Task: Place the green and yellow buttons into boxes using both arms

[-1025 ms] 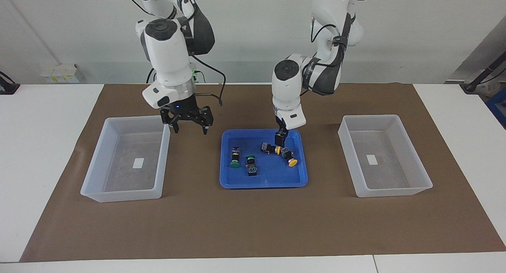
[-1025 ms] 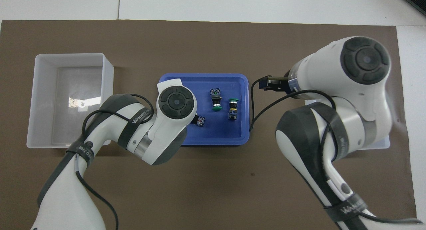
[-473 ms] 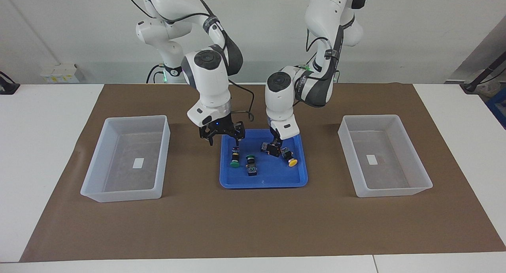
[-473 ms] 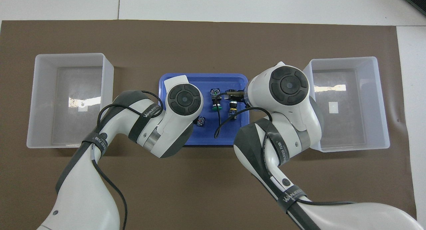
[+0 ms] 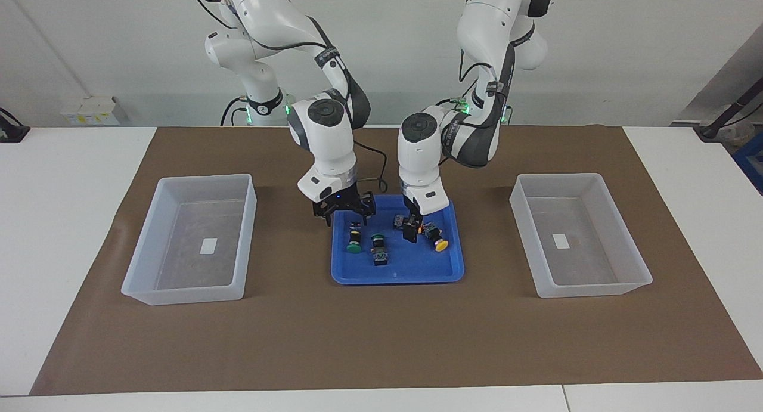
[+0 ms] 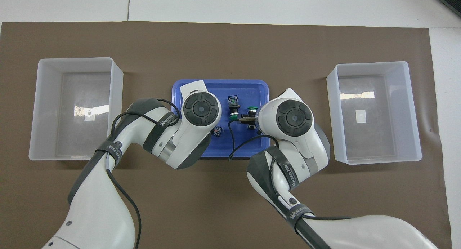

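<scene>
Several buttons lie in the blue tray (image 5: pixel 411 264) (image 6: pixel 252 87). One green button (image 5: pixel 354 248) (image 6: pixel 252 107) lies toward the right arm's end, a second green one (image 5: pixel 377 239) (image 6: pixel 234 115) beside it. A yellow button (image 5: pixel 441 245) lies toward the left arm's end; another (image 5: pixel 398 222) (image 6: pixel 216 131) lies nearer to the robots, its cap hidden. My right gripper (image 5: pixel 346 218) hangs open just over the first green button's body. My left gripper (image 5: pixel 411 233) is open, down in the tray at the hidden-cap yellow button. Both boxes (image 5: pixel 205 177) (image 5: pixel 560 176) (image 6: pixel 75 59) (image 6: pixel 371 63) hold only a sticker.
A brown mat (image 5: pixel 381 340) covers the table under the tray and both boxes. The tray sits midway between the boxes. In the overhead view both wrists cover much of the tray, and a black cable (image 6: pixel 234 141) loops over the tray edge nearer to the robots.
My right arm swung from beside its box to over the tray and came down above the green button. My left gripper sank a little lower and shifted toward the yellow button nearer to the robots.
</scene>
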Action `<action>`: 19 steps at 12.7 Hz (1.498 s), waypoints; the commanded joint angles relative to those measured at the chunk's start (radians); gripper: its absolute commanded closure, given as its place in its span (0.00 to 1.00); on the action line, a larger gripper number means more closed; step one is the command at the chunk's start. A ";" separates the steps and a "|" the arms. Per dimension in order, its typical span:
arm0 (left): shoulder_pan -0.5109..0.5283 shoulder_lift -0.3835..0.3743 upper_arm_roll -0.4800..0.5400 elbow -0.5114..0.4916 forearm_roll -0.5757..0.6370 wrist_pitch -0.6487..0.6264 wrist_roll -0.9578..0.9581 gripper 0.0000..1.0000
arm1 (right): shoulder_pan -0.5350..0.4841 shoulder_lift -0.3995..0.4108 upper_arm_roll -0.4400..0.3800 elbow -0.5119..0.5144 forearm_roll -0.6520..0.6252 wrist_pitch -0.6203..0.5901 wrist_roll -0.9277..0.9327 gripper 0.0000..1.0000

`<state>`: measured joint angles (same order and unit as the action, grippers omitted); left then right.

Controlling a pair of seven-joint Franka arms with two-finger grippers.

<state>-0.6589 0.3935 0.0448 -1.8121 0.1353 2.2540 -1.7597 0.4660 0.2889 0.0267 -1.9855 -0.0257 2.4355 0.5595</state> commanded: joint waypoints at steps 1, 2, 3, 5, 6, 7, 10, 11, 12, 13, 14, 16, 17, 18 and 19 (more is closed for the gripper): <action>-0.011 0.021 0.009 -0.010 0.013 0.041 -0.036 0.00 | 0.017 0.025 0.001 -0.035 -0.005 0.080 0.019 0.00; -0.011 0.021 0.009 -0.016 0.013 0.048 -0.040 0.00 | 0.026 0.030 0.001 -0.035 -0.005 0.086 0.017 0.00; -0.011 0.021 0.009 -0.027 0.013 0.053 -0.038 0.00 | 0.026 0.030 0.001 -0.036 -0.006 0.086 0.016 0.07; -0.013 0.016 0.007 -0.045 0.013 0.064 -0.037 0.00 | 0.026 0.033 0.001 -0.036 -0.008 0.088 0.017 0.43; -0.013 0.015 0.007 -0.052 0.013 0.073 -0.037 0.04 | 0.026 0.036 0.001 -0.036 -0.008 0.088 0.014 0.57; -0.013 0.015 0.007 -0.053 0.013 0.073 -0.035 0.09 | 0.026 0.035 0.001 -0.038 -0.008 0.088 0.013 0.70; -0.013 0.013 0.007 -0.059 0.013 0.082 -0.035 0.26 | 0.026 0.035 0.001 -0.042 -0.011 0.088 0.013 0.95; -0.013 0.011 0.007 -0.062 0.013 0.082 -0.035 0.30 | 0.028 0.033 0.001 -0.041 -0.013 0.085 0.016 1.00; -0.013 0.011 0.007 -0.064 0.013 0.087 -0.035 0.35 | 0.028 0.026 0.001 -0.036 -0.014 0.077 0.017 1.00; -0.013 0.011 0.006 -0.065 0.013 0.088 -0.035 0.40 | 0.025 0.006 0.001 -0.030 -0.013 0.071 0.025 1.00; -0.013 0.011 0.007 -0.065 0.013 0.091 -0.035 0.43 | 0.020 -0.017 -0.001 -0.023 -0.013 0.065 0.043 1.00; -0.013 0.010 0.007 -0.075 0.013 0.105 -0.032 0.54 | 0.003 -0.077 -0.007 -0.013 -0.013 0.009 0.053 1.00; -0.013 0.010 0.006 -0.078 0.013 0.110 -0.032 0.63 | -0.021 -0.117 -0.008 -0.015 -0.013 -0.031 0.046 1.00; -0.013 0.010 0.007 -0.079 0.013 0.110 -0.032 0.72 | -0.044 -0.149 -0.007 -0.015 -0.013 -0.071 0.040 1.00; -0.013 0.010 0.007 -0.079 0.013 0.110 -0.030 0.82 | -0.070 -0.184 -0.007 -0.018 -0.013 -0.114 0.031 1.00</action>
<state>-0.6607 0.4184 0.0422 -1.8594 0.1353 2.3373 -1.7770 0.4422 0.1783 0.0126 -1.9835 -0.0261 2.3833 0.5861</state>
